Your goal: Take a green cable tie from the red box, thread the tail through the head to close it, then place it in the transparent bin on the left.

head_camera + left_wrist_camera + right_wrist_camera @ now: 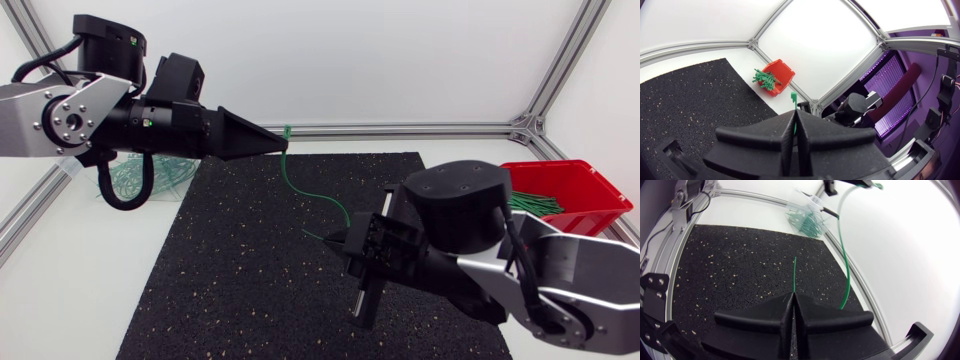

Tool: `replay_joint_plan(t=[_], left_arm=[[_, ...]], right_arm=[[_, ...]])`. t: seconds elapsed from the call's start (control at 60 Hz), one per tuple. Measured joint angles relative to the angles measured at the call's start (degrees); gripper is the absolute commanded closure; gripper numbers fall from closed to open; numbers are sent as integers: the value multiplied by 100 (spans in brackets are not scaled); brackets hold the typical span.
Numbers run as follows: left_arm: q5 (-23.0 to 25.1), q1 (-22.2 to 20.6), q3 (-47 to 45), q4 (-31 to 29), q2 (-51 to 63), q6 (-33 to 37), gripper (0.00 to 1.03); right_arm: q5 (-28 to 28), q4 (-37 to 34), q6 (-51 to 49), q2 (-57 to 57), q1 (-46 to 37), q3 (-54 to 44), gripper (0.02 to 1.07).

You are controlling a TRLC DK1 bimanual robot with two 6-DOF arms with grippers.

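Closest to us, a bit toward 6 o'clock from the middle of the black mat [240, 280], the robot's right arm comes in low. Its right claw [336, 240] is squeezed tight on the green cable tie [318, 197] near the thin end. The pointy tail sticks out just past the tips (seen from that arm's own camera, it points straight ahead over the mat). From there the tie bends up in a long curve toward 11 o'clock, where the left claw [282, 146] hangs over the mat's far edge. That claw is pinched tight too, gripping the tie just under its head [793, 97], which pokes out past the tips. So the tie is up in the air, held at both ends, and it is not closed into a loop yet. Farther off, at 3 o'clock, the red box [590, 185] sits on the white table [460, 150] with more green ties in it. At 9 o'clock, partly hidden behind the left arm, is the clear bin [814, 202] with a tangle of ties inside.
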Motion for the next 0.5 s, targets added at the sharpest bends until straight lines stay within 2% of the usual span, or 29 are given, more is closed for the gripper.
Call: replay_joint_plan(t=[0.083, 0.183, 0.25, 0.35, 0.5], left_arm=[[2, 0, -24, 7, 0, 0, 100], [0, -9, -76, 83, -4, -4, 100], [2, -33, -166, 282, -17, -39, 100], [2, -66, -476, 1003, -87, -393, 100], [-15, -70, -955, 2433, -230, -1388, 100]], right_arm=[[-68, -221, 345, -2, -208, 225, 102], [-597, -1056, 761, -4, -205, 603, 102], [-754, -1421, 1010, -11, -168, 807, 102], [-1023, -2068, 1335, -20, -94, 1172, 102], [-1257, -2699, 1646, -87, 55, 1639, 102]])
